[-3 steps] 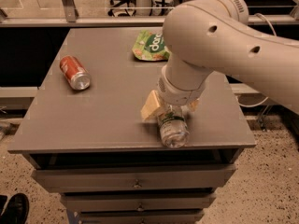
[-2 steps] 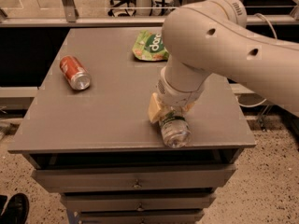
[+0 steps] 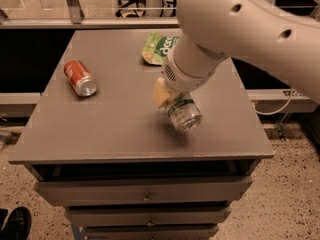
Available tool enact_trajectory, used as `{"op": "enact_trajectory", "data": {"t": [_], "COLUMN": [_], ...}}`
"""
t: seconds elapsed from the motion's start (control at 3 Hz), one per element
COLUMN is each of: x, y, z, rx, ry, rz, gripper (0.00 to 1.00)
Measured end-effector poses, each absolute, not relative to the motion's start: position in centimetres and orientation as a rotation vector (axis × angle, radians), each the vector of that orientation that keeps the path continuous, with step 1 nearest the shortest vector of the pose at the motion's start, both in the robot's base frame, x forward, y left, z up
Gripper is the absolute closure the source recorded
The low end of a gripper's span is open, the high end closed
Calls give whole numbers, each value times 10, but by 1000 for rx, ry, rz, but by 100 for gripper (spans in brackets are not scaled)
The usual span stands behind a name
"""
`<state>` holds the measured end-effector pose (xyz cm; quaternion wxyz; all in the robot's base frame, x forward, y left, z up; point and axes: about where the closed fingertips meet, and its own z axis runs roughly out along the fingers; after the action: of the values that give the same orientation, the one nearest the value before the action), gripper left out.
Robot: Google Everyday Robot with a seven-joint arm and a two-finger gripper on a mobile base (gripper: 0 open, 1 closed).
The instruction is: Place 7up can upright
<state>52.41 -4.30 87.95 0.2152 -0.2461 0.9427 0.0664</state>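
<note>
The 7up can (image 3: 184, 114), silver with green lettering, hangs tilted in my gripper (image 3: 171, 102), its round end facing the camera. It is a little above the grey table (image 3: 110, 129), right of the middle, with its shadow on the top just below it. The gripper is shut on the can; one cream fingertip (image 3: 159, 92) shows on the can's left side, and the other is hidden behind the can. The large white arm (image 3: 235, 29) reaches in from the upper right and covers the table's back right part.
A red-orange can (image 3: 80, 77) lies on its side at the left of the table. A green snack bag (image 3: 159, 47) lies at the back middle, partly behind the arm. Drawers (image 3: 145, 189) sit under the front edge. A black shoe (image 3: 15, 223) is on the floor at bottom left.
The gripper has lifted the can up and away from the table's front edge, and the can now hangs tilted above the top. The red-orange can and the bag have not moved.
</note>
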Motion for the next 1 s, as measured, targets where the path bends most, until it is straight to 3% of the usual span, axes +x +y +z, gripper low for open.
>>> {"op": "enact_trajectory", "data": {"t": [0.33, 1.0], "x": [541, 561], "y": [-30, -23], "z": [911, 948], "rx": [-815, -845], "ry": [2446, 2147], "rz": [268, 609], "gripper": [100, 100]}}
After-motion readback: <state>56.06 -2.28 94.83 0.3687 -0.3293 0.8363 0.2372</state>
